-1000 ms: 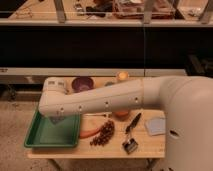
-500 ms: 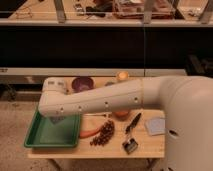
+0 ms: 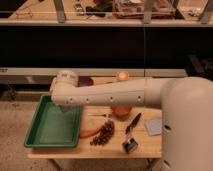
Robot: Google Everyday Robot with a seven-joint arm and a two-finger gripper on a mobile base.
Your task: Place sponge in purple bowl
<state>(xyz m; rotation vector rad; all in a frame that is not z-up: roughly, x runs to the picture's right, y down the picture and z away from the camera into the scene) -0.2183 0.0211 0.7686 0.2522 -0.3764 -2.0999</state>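
Stretching across the whole picture, the big white arm (image 3: 125, 94) reaches from the robot's body at the right to a point above the far corner of the green tray (image 3: 52, 125), and it covers a large part of the wooden surface (image 3: 95, 151). The tray lies on the left side of the surface, and its visible floor looks bare. Just behind the arm's round end, the purple bowl (image 3: 86, 81) shows only as a dark sliver of rim, so what lies inside it cannot be seen. An orange bowl (image 3: 120, 112) peeks out below the arm near the middle. Close to it lie a cluster of dark grapes (image 3: 103, 133), an orange-red long thing (image 3: 90, 132) and a black-handled brush (image 3: 132, 131). At the right, half behind the robot's body, sits the sponge (image 3: 154, 126), a small grey-blue block resting flat on the surface, well apart from the purple bowl. The hand (image 3: 64, 106) hangs under the arm's end over the tray corner; it is clenched, and nothing can be seen held in it, though it is mostly hidden by the arm. To my judgement the task is at its very start: the sponge is not yet picked up and the whole carrying remains.
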